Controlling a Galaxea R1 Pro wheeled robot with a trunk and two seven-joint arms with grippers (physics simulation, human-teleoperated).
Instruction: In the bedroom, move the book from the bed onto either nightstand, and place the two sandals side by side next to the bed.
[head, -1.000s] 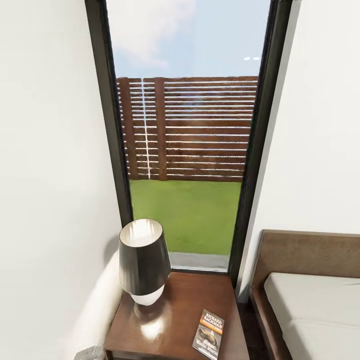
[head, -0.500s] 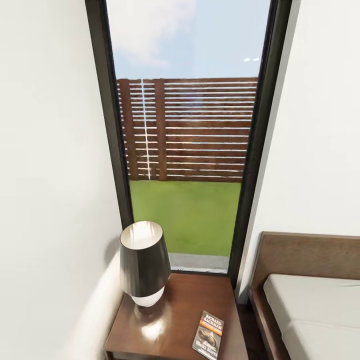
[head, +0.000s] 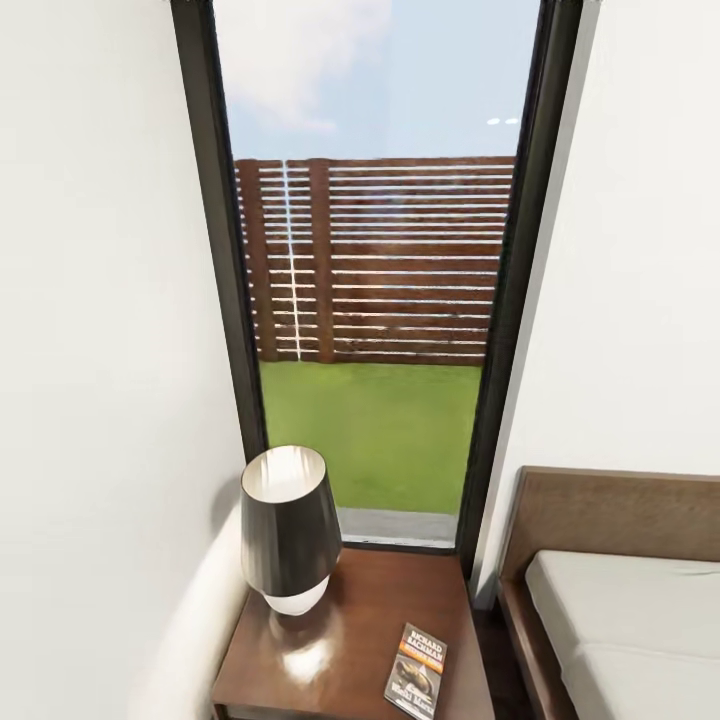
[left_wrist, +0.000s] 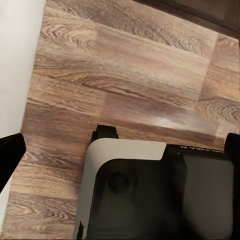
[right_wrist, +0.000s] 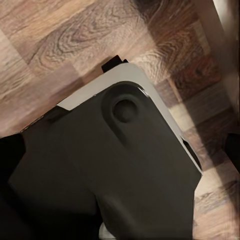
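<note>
Head view: one book and one lamp on one nightstand

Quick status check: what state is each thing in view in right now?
Book: flat on the nightstand, cover up, near its front right corner.
Lamp: upright on the nightstand, apart from the book.
Bed: bare mattress, nothing on the visible part.
Window: closed.

A home bedroom: a low bed with a wooden headboard stands just beside a nightstand bearing 1 lamp, below a tall garden-facing window.
</note>
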